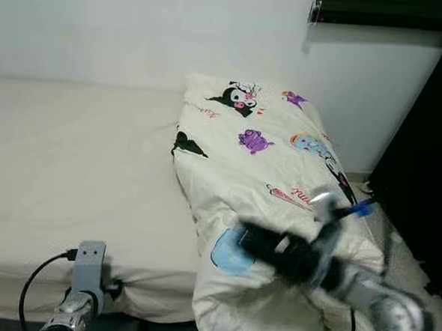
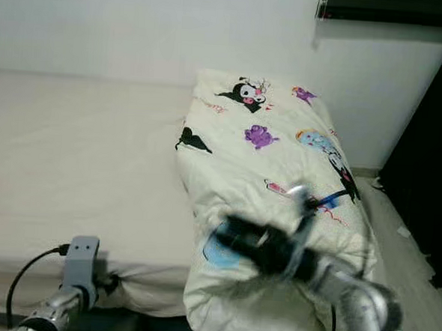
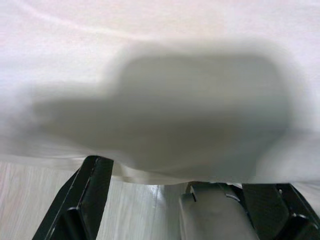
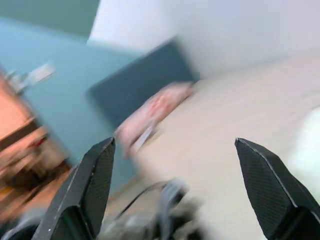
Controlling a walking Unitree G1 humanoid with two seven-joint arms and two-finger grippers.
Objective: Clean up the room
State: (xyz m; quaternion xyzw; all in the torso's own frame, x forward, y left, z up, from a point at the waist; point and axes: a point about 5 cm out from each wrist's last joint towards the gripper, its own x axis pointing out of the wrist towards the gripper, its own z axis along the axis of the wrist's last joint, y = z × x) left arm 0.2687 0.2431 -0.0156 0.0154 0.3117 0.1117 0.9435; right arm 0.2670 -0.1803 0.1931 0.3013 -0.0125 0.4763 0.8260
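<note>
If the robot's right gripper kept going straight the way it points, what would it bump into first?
Probably nothing soon. The right gripper, fingers wide apart, points across the cream bed toward a pinkish pillow at the far end. The picture is blurred, so depth is unclear.

A plain white wall (image 1: 139, 25) is seen behind a bed (image 1: 63, 163) covered with a smooth cream sheet, which spans the left and middle of the head views. To the right of the bed a strip of pale floor (image 1: 399, 255) is seen, bordered by a tall dark piece of furniture (image 1: 431, 171) along the right edge, with a dark shelf-like edge (image 1: 380, 10) at the top. The room is evenly and softly lit.
</note>
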